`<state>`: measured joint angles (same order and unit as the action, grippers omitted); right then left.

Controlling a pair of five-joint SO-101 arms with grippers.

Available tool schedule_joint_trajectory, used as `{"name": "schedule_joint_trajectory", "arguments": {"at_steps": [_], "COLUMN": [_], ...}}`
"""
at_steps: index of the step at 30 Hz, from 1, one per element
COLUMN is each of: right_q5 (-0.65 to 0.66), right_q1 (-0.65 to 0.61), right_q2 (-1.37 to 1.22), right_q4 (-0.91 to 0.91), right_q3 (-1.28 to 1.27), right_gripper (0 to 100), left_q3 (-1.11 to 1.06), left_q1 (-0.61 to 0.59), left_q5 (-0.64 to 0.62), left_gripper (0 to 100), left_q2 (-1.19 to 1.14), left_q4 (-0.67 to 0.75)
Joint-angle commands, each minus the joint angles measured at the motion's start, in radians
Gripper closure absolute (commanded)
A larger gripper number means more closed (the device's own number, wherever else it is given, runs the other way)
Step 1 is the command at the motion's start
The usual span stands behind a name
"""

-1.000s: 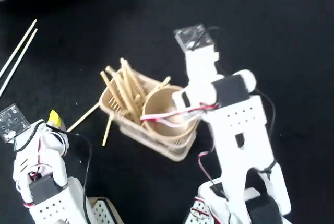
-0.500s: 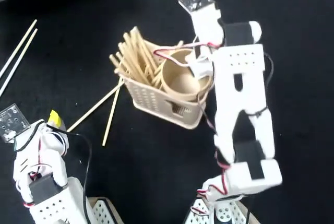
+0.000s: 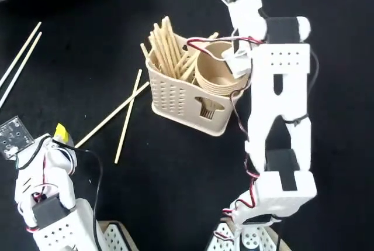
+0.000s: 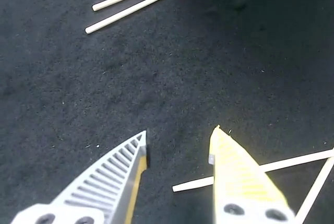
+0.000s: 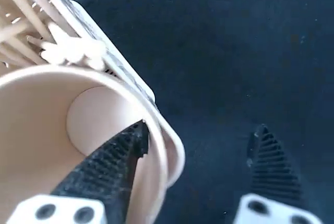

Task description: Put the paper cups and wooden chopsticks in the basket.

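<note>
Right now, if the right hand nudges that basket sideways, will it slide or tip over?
The basket looks like thin perforated plastic, so probably light. It stands tall, with chopsticks poking above its rim and stacked paper cups at one end, so a push near the top may tip it. The right hand, open astride the cup wall, could drag it.

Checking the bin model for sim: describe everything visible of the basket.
The basket is beige, plastic-looking and rectangular, with slotted walls and an open top. It stands on the black table. Wooden chopsticks stick out of one end; nested paper cups fill the other. The right gripper straddles its cup-end wall: one of the fingers is inside the top cup, the other outside.
</note>
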<state>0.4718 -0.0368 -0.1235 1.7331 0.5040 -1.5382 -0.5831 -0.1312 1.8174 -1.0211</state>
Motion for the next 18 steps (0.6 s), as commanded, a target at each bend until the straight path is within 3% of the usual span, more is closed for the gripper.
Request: {"name": "schedule_joint_trajectory", "arguments": {"at_steps": [1,11,18], "right_q5": [-0.011,-0.003,-0.011], "right_q1": [0.015,0.002,-0.29], "right_q2": [0.136,0.638,0.969], "right_q4": [0.031,0.026,-0.002], "right_q3": [0.05,0.058,0.041], "right_gripper": [70.0,74.7,84.4], "left_q3": [0.005,0.004,0.015], "left_q1": [-0.001,-0.001,-0.012], "left_q5": [0.038,0.046,0.046], "left_gripper": [80,80,80], "left_q2": [0.008,0.008,0.008], "left_q4": [0.009,0.009,-0.006]}}
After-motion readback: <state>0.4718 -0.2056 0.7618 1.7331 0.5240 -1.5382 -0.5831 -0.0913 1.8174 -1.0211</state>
